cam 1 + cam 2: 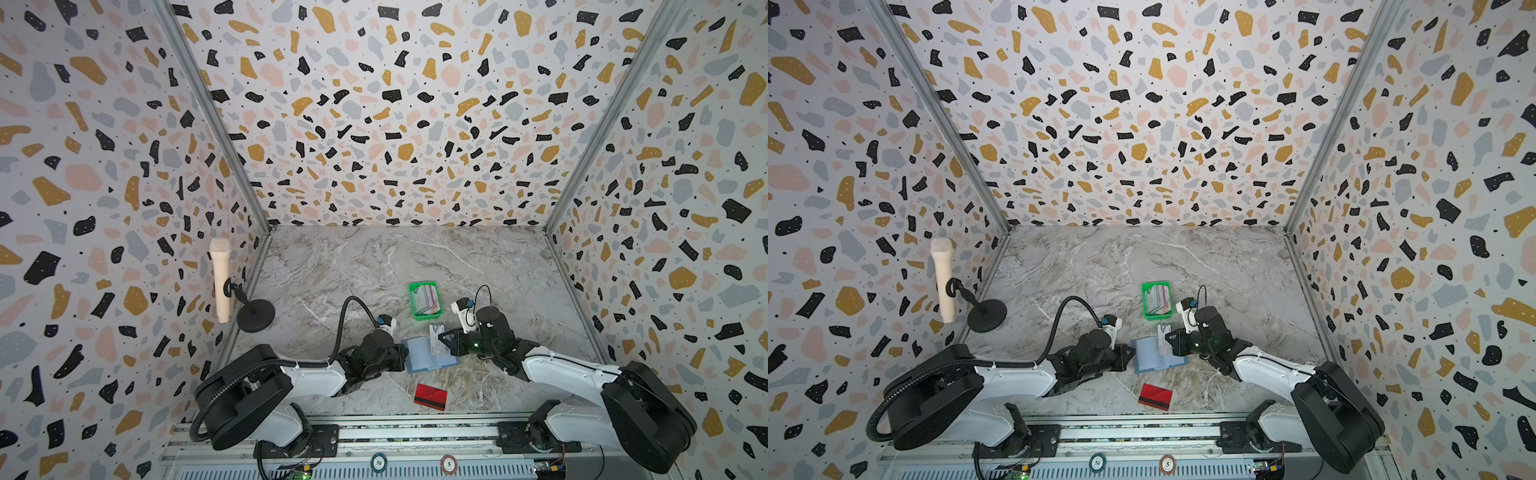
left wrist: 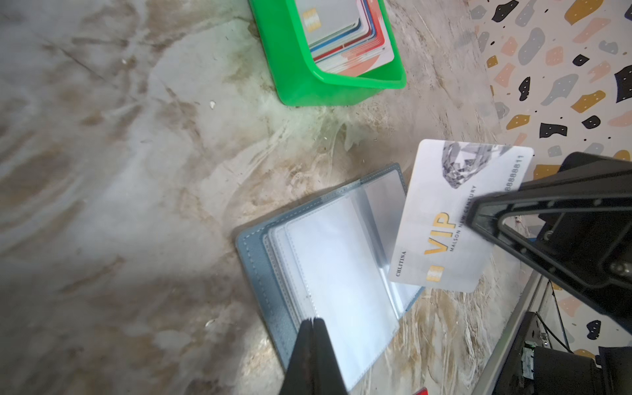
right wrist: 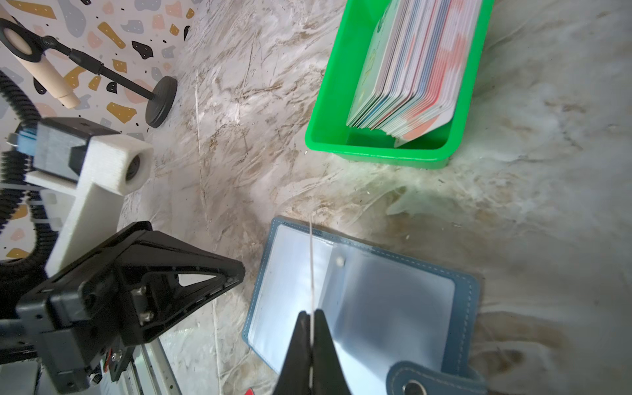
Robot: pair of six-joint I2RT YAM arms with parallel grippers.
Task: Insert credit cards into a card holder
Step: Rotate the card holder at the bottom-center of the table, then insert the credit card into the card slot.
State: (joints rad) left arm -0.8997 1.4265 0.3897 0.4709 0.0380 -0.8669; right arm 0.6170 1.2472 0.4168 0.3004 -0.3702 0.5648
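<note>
Nearest you, 2 round chips (image 1: 378, 462) sit on the front rail. Just past the rail, 1 red card (image 1: 430, 396) with a dark stripe lies flat on the marble table (image 1: 374, 266), apart from everything else.

Beyond it the card holder (image 1: 419, 353) lies open between your 2 arms, with its clear sleeves (image 2: 342, 273) facing up. Your left gripper (image 2: 313, 321) has its jaws pressed together on the edge of those sleeves at the holder's left side.

Your right gripper (image 3: 310, 316) is clamped on 1 white card (image 2: 455, 219) printed VIP in gold. The right wrist view shows that card edge-on between the fingertips, standing over the open holder. From the left wrist view, the card's lower edge sits by the holder's right-hand sleeves, but you cannot tell whether it has entered a pocket.

Farther back, just beyond the holder, the green tray (image 1: 410, 300) holds a leaning stack of cards (image 1: 428, 299) in mixed colours. Farthest off, by the left wall, a microphone (image 1: 219, 278) stands on a black stand.
</note>
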